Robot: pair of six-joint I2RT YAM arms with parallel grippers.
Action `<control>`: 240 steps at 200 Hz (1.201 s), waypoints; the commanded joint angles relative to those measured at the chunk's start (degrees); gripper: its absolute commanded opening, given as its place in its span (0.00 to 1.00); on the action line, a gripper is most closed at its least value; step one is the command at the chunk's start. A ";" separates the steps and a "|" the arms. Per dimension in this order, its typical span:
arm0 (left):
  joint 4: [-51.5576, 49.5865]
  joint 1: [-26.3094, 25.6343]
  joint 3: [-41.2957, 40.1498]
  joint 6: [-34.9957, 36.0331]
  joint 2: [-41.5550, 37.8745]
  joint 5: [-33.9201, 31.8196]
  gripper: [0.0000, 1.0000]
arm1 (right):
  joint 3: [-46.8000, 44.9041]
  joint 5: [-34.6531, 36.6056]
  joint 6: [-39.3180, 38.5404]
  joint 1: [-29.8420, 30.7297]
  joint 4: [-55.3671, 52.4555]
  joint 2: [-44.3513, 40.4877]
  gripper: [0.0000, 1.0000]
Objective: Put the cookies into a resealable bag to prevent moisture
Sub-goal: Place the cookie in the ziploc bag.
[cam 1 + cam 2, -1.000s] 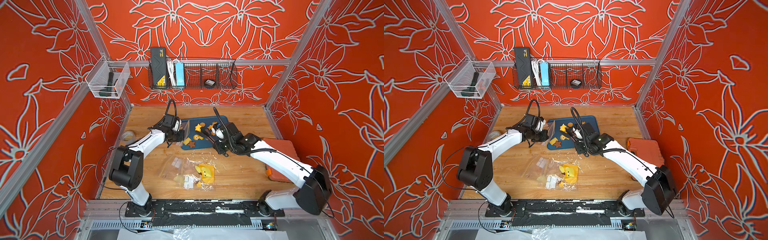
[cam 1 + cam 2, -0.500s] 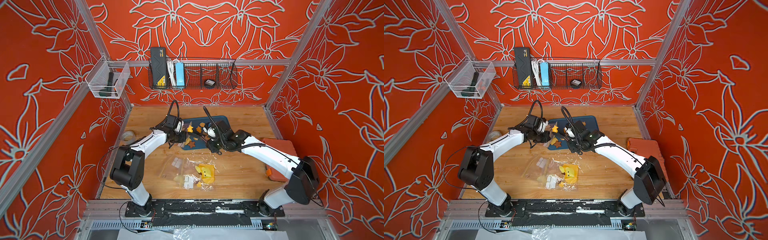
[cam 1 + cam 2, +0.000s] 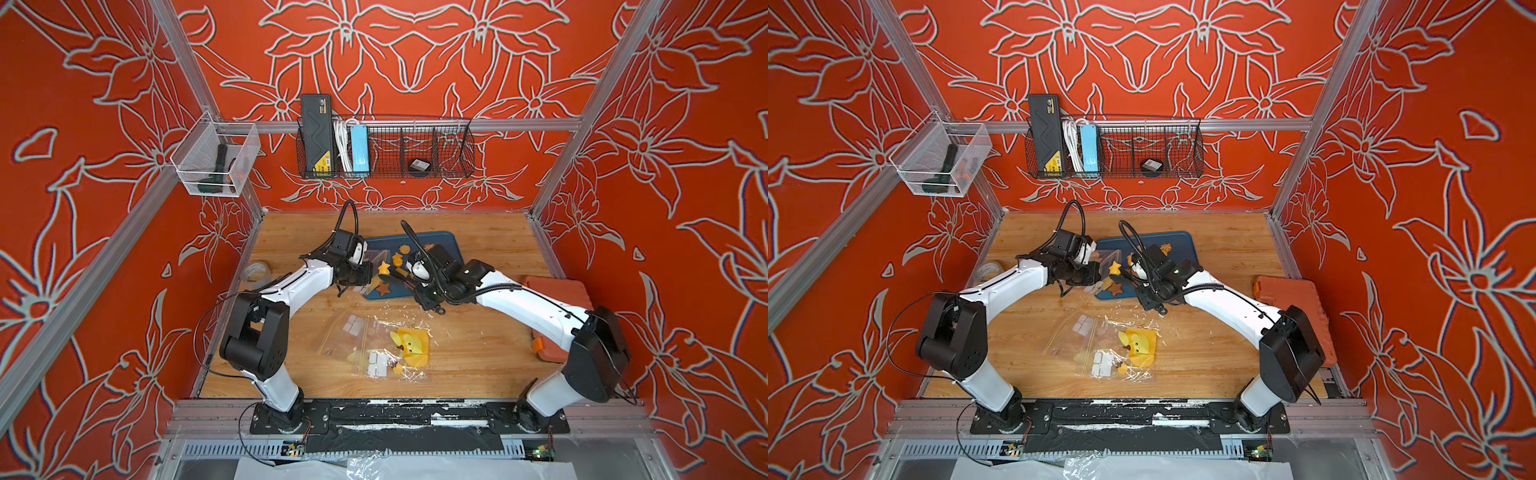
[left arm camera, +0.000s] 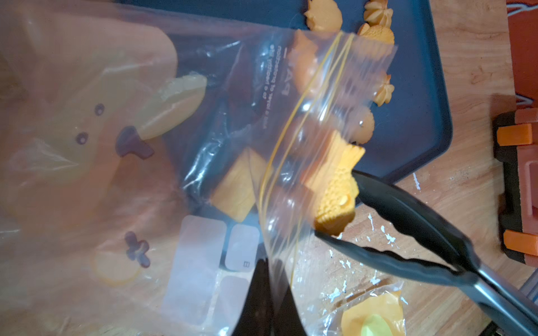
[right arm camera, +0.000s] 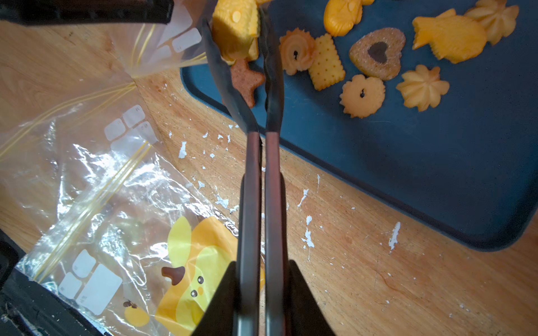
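here the left tool point(image 4: 270, 293) clamps the clear bag point(image 4: 203, 87), while the right tool point(image 5: 262, 291) squeezes tongs point(image 5: 250, 189) pinching a fish cookie point(image 4: 337, 197) just beside the bag's mouth.

Reaching from the near side toward the far centre, the left arm point(image 3: 299, 282) and right arm point(image 3: 528, 299) bow outward, wrists close together. The left pincer point(image 4: 269, 273) is clamped tight on a clear bag point(image 4: 221, 87); the right pincer point(image 5: 259, 279) squeezes tongs point(image 5: 251, 180).
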 commanded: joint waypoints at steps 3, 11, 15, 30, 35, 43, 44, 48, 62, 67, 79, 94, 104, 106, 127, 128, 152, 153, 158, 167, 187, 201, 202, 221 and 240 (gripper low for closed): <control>0.34 -0.17 -0.32 0.97 -0.71 0.06 0.00 | 1.99 0.10 -1.86 0.47 -1.59 0.87 0.05; 0.50 -0.21 -0.47 1.05 -0.78 0.55 0.00 | 2.65 -0.17 -2.17 0.47 -1.79 1.38 0.05; 0.60 -0.21 -0.49 1.08 -0.85 0.78 0.00 | 3.15 -0.41 -2.33 0.50 -2.06 1.72 0.04; 0.95 -0.22 -0.66 1.32 -1.23 1.36 0.00 | 5.64 -1.07 -2.95 0.50 -3.58 3.50 0.05; 1.04 -0.30 -0.74 1.38 -1.32 1.49 0.00 | 6.65 -1.10 -3.24 0.44 -4.31 4.25 0.05; 1.20 -0.30 -0.82 1.53 -1.49 1.82 0.00 | 8.24 -1.18 -3.68 0.45 -5.32 5.42 0.05; 1.22 -0.35 -0.83 1.51 -1.50 1.84 0.00 | 8.32 -1.18 -3.70 0.49 -5.40 5.55 0.05; 1.27 -0.39 -0.84 1.62 -1.58 1.98 0.00 | 9.14 -1.04 -3.84 0.54 -5.78 6.06 0.05; 1.31 -0.48 -0.97 1.76 -1.59 2.37 0.00 | 11.37 -0.72 -4.27 0.54 -7.06 7.77 0.05; 1.31 -0.56 -0.94 1.83 -1.55 2.38 0.00 | 12.11 -0.66 -4.37 0.53 -7.40 8.22 0.05; 1.31 -0.65 -0.89 1.94 -1.50 2.62 0.00 | 13.17 -0.40 -4.45 0.62 -7.61 9.01 0.05; 1.31 -0.76 -0.93 2.07 -1.47 2.67 0.00 | 14.10 0.36 -4.32 0.63 -7.94 9.78 0.05; 1.31 -0.74 -1.00 2.05 -1.67 2.45 0.00 | 14.50 1.29 -4.12 0.64 -8.22 10.07 0.05; 1.31 -0.74 -1.01 2.03 -1.63 2.33 0.00 | 14.46 1.46 -4.04 0.62 -8.30 10.13 0.05; 1.40 -0.74 -1.13 2.03 -1.87 2.05 0.00 | 13.82 1.98 -4.60 0.62 -7.78 9.81 0.07; 1.40 -0.74 -1.16 2.02 -1.91 2.08 0.00 | 13.74 1.89 -4.69 0.66 -7.69 9.76 0.08; 1.49 -0.74 -1.19 2.06 -1.97 1.99 0.00 | 12.22 0.16 -6.49 0.71 -6.36 8.78 0.24; 1.45 -0.74 -1.19 2.04 -1.96 1.96 0.00 | 12.15 0.06 -6.55 0.71 -6.28 8.72 0.25; 1.47 -0.74 -1.19 2.09 -1.90 1.95 0.00 | 11.77 -0.07 -6.69 0.71 -5.86 8.46 0.29; 1.45 -0.74 -1.24 2.03 -1.92 1.86 0.00 | 11.33 -0.38 -6.79 0.71 -5.43 7.90 0.35; 1.40 -0.74 -1.24 2.02 -1.85 1.95 0.00 | 10.53 -1.22 -6.79 0.71 -4.27 6.82 0.43; 1.40 -0.77 -1.26 2.02 -1.74 2.00 0.00 | 10.33 -1.32 -6.61 0.72 -3.87 6.47 0.48; 1.36 -0.75 -1.23 2.02 -1.75 2.01 0.00 | 10.33 -1.25 -6.62 0.71 -3.84 6.42 0.48; 1.40 -0.74 -1.24 2.04 -1.77 1.94 0.00 | 10.22 -0.86 -6.37 0.76 -3.75 5.75 0.50; 1.32 -0.74 -1.19 2.06 -1.68 1.69 0.00 | 9.52 -0.33 -6.44 0.71 -3.25 3.89 0.50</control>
